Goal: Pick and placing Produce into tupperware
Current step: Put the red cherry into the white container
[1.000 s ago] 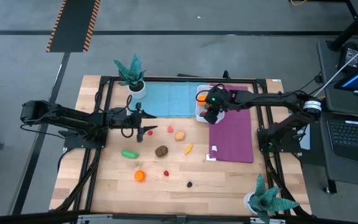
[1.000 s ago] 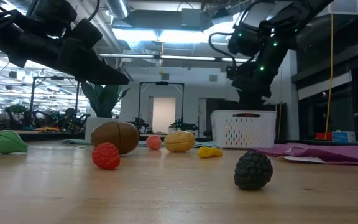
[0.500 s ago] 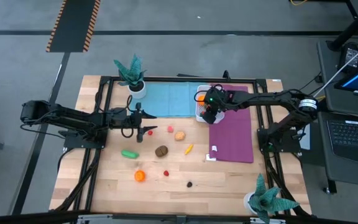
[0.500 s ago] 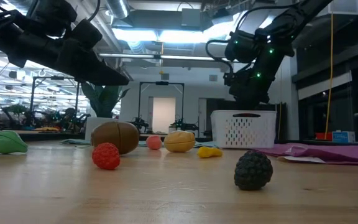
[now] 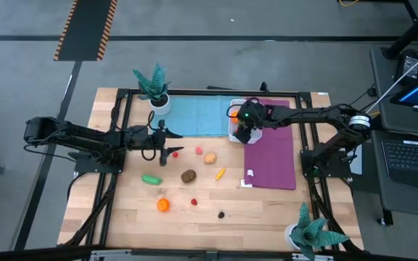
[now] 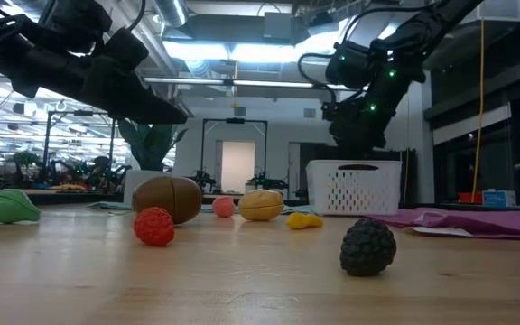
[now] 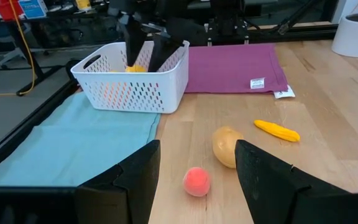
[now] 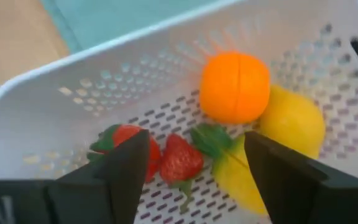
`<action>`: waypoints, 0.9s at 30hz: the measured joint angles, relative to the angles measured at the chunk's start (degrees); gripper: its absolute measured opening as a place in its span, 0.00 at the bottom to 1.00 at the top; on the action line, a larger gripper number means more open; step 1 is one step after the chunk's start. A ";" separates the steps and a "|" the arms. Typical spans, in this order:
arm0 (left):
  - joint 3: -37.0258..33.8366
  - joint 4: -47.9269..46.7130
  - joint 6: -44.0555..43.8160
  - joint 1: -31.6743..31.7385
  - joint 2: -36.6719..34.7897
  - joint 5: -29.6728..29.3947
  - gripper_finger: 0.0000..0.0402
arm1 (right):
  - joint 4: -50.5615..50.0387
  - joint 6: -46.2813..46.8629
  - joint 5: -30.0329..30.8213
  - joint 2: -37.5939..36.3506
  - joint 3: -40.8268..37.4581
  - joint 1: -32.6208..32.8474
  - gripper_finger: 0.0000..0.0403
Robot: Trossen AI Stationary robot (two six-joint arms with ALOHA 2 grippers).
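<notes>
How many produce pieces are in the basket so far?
5: an orange, a lemon touching it, a strawberry, a second red piece beside that, and a yellow green-leafed piece below the lemon. The right end effector may hide more.

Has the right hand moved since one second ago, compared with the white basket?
Yes. The right hand has shifted slightly to the left, over the white basket, which stayed put.
</notes>
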 joint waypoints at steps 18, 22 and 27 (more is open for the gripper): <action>0.04 -15.65 -2.90 -0.13 -11.89 0.01 0.50 | 39.76 -15.61 -0.14 -6.27 -13.78 5.76 0.65; 0.04 -22.37 -5.73 -0.13 -16.47 0.01 0.50 | 50.19 -18.68 -2.45 -6.27 -17.40 7.94 0.65; 0.04 -28.34 -9.43 -0.13 -20.19 0.00 0.50 | 60.48 -19.69 -14.14 -6.27 -20.14 8.97 0.65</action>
